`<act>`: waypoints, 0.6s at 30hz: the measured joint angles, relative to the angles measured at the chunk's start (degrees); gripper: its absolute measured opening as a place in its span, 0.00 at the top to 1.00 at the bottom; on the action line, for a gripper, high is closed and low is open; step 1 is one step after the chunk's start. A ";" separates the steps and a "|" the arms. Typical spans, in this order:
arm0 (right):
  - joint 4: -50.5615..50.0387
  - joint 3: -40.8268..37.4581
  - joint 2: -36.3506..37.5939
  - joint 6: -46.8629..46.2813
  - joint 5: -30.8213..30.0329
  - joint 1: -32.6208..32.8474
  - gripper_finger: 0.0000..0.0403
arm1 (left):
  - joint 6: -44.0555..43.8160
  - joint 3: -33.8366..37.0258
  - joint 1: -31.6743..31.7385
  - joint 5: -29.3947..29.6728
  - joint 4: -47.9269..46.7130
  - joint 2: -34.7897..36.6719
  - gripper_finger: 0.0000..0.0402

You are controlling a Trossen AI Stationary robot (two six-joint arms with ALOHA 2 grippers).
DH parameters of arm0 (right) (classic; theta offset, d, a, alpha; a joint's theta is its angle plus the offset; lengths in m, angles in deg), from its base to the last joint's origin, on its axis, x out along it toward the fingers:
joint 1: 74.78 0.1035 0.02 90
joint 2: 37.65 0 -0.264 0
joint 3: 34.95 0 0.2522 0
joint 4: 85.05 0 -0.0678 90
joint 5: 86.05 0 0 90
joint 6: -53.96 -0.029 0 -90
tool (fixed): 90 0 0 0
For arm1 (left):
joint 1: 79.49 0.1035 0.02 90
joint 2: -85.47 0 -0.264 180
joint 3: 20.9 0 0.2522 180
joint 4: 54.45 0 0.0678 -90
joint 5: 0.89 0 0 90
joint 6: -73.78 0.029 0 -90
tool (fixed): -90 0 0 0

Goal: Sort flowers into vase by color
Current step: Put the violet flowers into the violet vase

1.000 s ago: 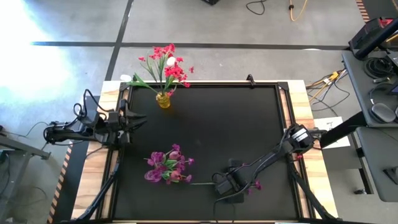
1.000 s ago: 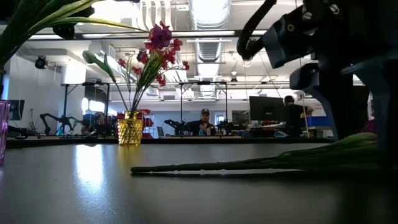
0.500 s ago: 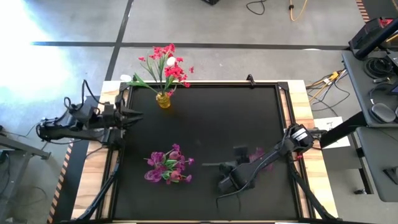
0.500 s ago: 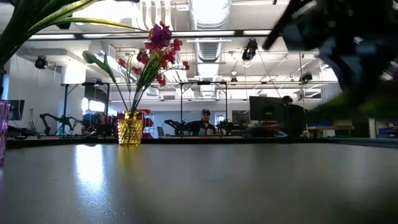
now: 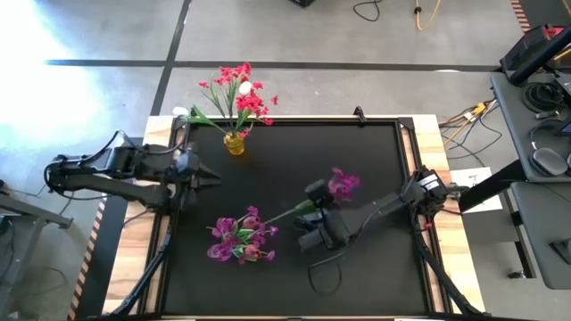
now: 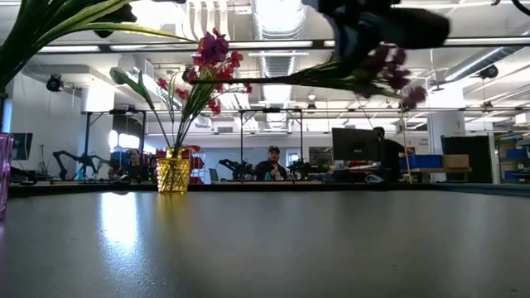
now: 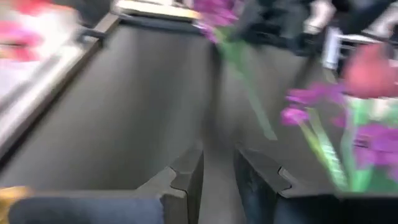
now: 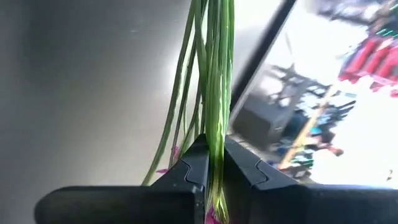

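Black matting covers the table (image 5: 294, 160), with grey floor beyond. At its left edge the left gripper (image 5: 203, 171) is moving, fingers slightly apart and empty. Next come 2 bunches: red-pink flowers (image 5: 239, 94) in 1 yellow vase (image 5: 235, 144), and purple flowers (image 5: 239, 239) standing nearer the front. Right of them, the right gripper (image 5: 314, 210) is clamped on 1 purple sprig (image 5: 342, 184), lifted clear. It likely belongs with the purple bunch: lead stem-first, upright, releasing only once seated.

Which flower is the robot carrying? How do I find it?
Look at the middle of the black table, right of the purple bunch near the front. The right pincer is shut on one purple sprig. It is the only flower lifted off the table, not standing in a vase.
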 joint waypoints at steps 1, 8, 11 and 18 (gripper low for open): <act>1.09 0.02 0.00 2.40 -1.56 -0.73 0.94 | 0.00 -0.40 0.12 -2.30 0.04 -1.14 0.83; 16.52 0.05 0.00 25.09 -11.56 -5.10 0.94 | 0.81 -5.15 3.20 -8.82 -0.80 -7.80 0.99; 25.67 0.05 0.00 34.59 -12.73 -5.89 0.94 | 0.76 -8.46 5.74 -8.86 -2.92 -10.63 0.96; 44.21 0.07 0.00 53.18 -15.47 -6.51 0.94 | -0.15 -13.81 7.39 -12.92 -7.40 -18.38 0.84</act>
